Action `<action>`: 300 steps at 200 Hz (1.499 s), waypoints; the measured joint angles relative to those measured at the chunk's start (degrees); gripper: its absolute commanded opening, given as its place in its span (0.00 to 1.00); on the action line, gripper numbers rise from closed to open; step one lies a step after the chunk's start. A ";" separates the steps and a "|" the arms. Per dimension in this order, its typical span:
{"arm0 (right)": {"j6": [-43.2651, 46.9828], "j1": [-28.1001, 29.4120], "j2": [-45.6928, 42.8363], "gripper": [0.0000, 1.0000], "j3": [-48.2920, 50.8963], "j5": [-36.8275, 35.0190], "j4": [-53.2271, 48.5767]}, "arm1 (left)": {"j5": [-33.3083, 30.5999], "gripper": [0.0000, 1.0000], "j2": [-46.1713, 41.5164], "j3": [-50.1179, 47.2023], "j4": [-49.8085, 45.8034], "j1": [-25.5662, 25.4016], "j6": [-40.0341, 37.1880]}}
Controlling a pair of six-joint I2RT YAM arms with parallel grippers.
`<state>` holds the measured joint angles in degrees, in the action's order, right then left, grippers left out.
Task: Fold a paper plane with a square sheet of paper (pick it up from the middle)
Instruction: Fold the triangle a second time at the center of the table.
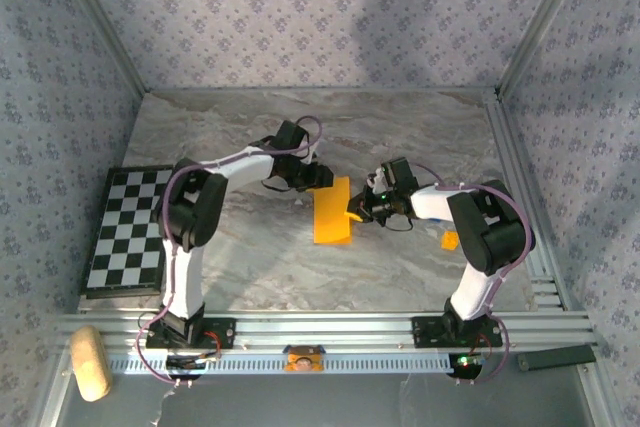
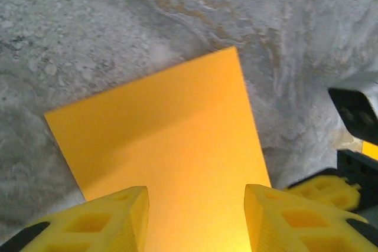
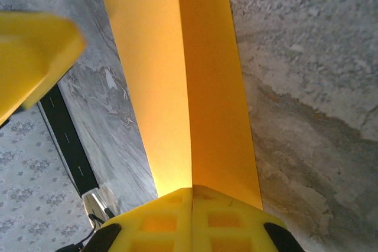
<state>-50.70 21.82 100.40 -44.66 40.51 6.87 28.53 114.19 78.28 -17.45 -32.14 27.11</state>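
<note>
Left tool (image 1: 318,179) is noted at the far end of the sheet (image 1: 332,212). Its yellow fingers (image 2: 106,222) are held apart and nothing is gripped. In the left wrist view the orange-yellow paper is seen lying flat between and beneath them.

Right tool (image 1: 358,212) is set against the sheet's right edge. Its fingers are closed together, with the paper pinched between them. In the right wrist view the paper runs straight out from the closed tips, and a lengthwise crease is seen down its middle. Whether the pinched edge is raised off the surface (image 1: 420,127) cannot be told.

The sheet is found at mid-surface between the two arms, as a narrow upright rectangle.

A chequered board (image 1: 125,232) is recorded at the left edge, well apart from the sheet. A small orange bit (image 1: 450,240) is seen just beside the right arm.
</note>
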 measured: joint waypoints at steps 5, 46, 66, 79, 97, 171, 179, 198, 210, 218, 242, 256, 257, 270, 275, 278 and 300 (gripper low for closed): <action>-0.24 -0.11 0.00 0.04 0.00 -0.09 0.20 | -1.11 0.44 -1.55 -1.07 0.55 -0.52 -0.44; -3.56 -1.49 -0.02 0.03 0.90 -1.16 1.90 | -8.96 0.45 -15.15 -11.93 6.54 -6.51 -4.48; -4.57 -1.84 -0.02 0.03 0.98 -1.36 2.19 | -13.20 0.47 -19.52 -16.72 8.74 -10.99 -6.84; -5.07 -1.88 -0.02 0.03 0.98 -1.33 2.43 | -16.39 0.48 -20.81 -18.69 9.42 -14.82 -8.61; -5.51 -1.88 -0.11 0.03 0.98 -1.33 2.45 | -20.65 0.50 -20.98 -20.00 9.79 -20.13 -11.06; -5.68 -1.88 -0.76 0.04 0.98 -1.75 2.43 | -36.65 0.53 -14.97 -16.26 6.71 -31.45 -20.02; -5.68 -1.88 -0.76 0.04 0.98 -1.75 2.38 | -37.88 0.53 -14.14 -15.76 6.36 -31.67 -20.52; -5.68 -1.88 -0.76 0.04 0.98 -1.75 2.40 | -40.30 0.52 -12.87 -15.04 5.53 -31.74 -21.35; -5.68 -1.88 -0.76 0.04 0.98 -1.75 2.40 | -41.33 0.51 -12.44 -14.93 5.27 -31.74 -21.79; -5.68 -1.88 -0.76 0.03 0.98 -1.75 2.40 | -41.81 0.50 -12.13 -14.73 5.03 -31.74 -22.10; -5.68 -1.88 -0.76 0.04 0.98 -1.75 2.40 | -43.28 0.43 -11.30 -13.84 4.74 -31.91 -22.97; -5.68 -1.88 -0.76 0.04 0.98 -1.75 2.40 | -43.71 0.37 -11.17 -13.60 4.57 -32.06 -23.41; -5.68 -1.88 -0.76 0.04 0.98 -1.73 2.40 | -43.78 0.37 -11.17 -13.60 4.55 -32.06 -23.52; -5.68 -1.88 -0.76 0.04 0.98 -1.75 2.38 | -44.22 0.28 -11.10 -13.55 4.55 -32.17 -23.89; -5.68 -1.88 -0.76 0.04 0.98 -1.75 2.38 | -44.39 0.25 -11.10 -13.55 4.52 -32.17 -23.76; -5.68 -1.88 -0.76 0.04 0.98 -1.75 2.38 | -44.44 0.24 -11.08 -13.55 4.46 -32.17 -24.17; -5.68 -1.88 -0.76 0.04 0.98 -1.75 2.40 | -44.65 0.13 -11.08 -13.55 4.33 -32.15 -24.15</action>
<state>-56.38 19.94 99.63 -43.68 38.76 9.28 -16.12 103.11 64.73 -13.13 -64.29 2.96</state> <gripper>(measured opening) 0.052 0.184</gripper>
